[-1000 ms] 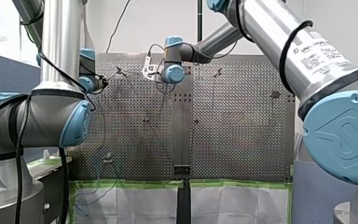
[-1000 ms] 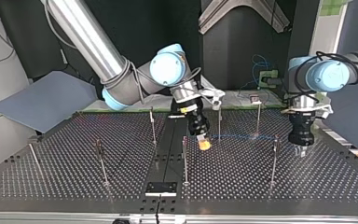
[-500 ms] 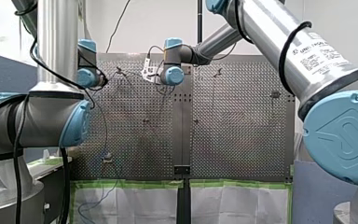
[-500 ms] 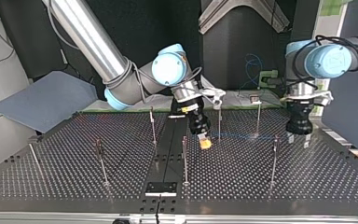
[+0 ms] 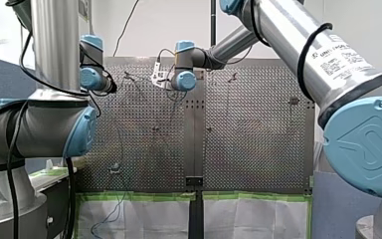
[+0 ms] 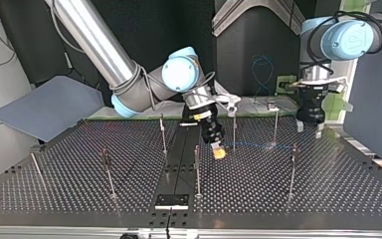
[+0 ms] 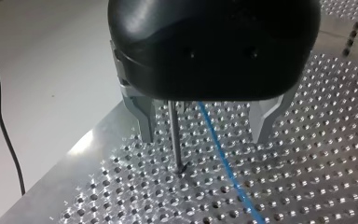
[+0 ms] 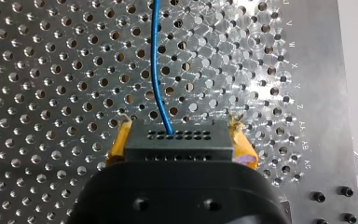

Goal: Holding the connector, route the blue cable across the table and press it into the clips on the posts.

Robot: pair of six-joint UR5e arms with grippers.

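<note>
Connector (image 8: 179, 140) in tilted right claw (image 6: 218, 152)

Perforated metal table (image 6: 328, 194) carried thin upright metal posts (image 6: 197, 169) spread across it. In the top view my right gripper (image 6: 219, 152) sat near the table's middle, between two posts, clamped on the black rectangular connector (image 8: 182, 140). Thin blue cable (image 6: 251, 146) ran from the connector toward that view's right, low over the table. My left gripper (image 6: 308, 128) hung above the far right edge. In the left wrist view one post (image 7: 173, 135) stood between its spread fingers, cable just beside it.
</note>
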